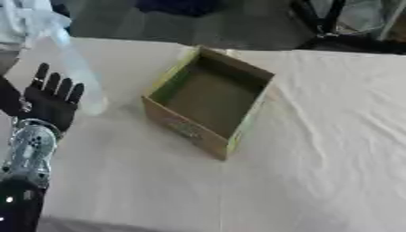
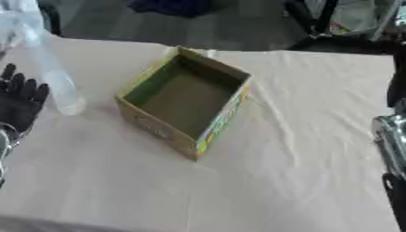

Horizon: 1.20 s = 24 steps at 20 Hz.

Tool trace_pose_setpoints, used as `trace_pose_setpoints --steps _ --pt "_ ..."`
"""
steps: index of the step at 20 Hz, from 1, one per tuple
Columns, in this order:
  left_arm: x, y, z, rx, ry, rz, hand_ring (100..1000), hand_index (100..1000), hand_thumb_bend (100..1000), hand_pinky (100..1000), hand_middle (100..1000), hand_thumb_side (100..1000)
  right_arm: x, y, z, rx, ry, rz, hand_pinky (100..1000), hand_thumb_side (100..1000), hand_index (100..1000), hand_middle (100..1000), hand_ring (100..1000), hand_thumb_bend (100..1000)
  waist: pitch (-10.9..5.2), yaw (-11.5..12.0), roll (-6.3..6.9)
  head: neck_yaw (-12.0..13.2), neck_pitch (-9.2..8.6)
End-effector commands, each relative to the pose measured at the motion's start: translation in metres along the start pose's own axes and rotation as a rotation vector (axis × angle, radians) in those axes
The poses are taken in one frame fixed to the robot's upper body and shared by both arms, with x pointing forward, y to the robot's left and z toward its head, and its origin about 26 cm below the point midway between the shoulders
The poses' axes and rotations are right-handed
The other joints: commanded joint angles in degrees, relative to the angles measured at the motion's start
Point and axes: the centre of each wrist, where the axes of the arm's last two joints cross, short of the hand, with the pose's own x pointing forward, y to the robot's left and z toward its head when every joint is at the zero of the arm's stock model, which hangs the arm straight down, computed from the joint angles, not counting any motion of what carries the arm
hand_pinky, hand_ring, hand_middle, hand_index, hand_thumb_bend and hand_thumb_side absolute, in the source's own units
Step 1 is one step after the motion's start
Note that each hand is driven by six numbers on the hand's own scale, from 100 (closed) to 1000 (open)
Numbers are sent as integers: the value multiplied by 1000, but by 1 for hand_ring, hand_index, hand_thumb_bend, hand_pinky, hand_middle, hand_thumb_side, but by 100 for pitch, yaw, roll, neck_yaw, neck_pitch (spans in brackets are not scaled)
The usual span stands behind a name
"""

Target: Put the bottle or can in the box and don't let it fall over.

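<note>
Open cardboard box (image 1: 210, 102) at the centre of the cloth-covered table (image 1: 317, 172), its interior bare. A clear plastic bottle (image 1: 75, 72), blurred, stands left of it, just beside my left hand (image 1: 52, 100), fingers straight and spread. My right hand's fingers are out of view.

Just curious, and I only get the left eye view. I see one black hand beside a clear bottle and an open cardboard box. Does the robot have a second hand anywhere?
Observer: Yes. The right eye view shows the right hand at the picture's right edge, partly cut off, with its silver forearm below it.
Operator: Is it touching the box?
Observer: No. It is well apart from the cardboard box, with bare tablecloth between them.
</note>
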Motion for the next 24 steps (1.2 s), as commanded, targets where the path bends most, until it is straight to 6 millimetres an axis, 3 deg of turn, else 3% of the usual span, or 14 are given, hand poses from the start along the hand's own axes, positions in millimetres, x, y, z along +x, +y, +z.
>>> trace_pose_setpoints --steps 1,24 --pt "9 -7 -3 -17 -44 4 100 1000 840 100 100 1000 6 0 -4 5 -23 -4 1000 546 870 970 964 189 -75 -3 11 24 36" --pt "11 -16 -19 -22 9 46 100 1000 804 100 100 1000 5 0 -3 7 -19 -11 1000 548 870 971 965 187 -75 10 -5 62 -15"
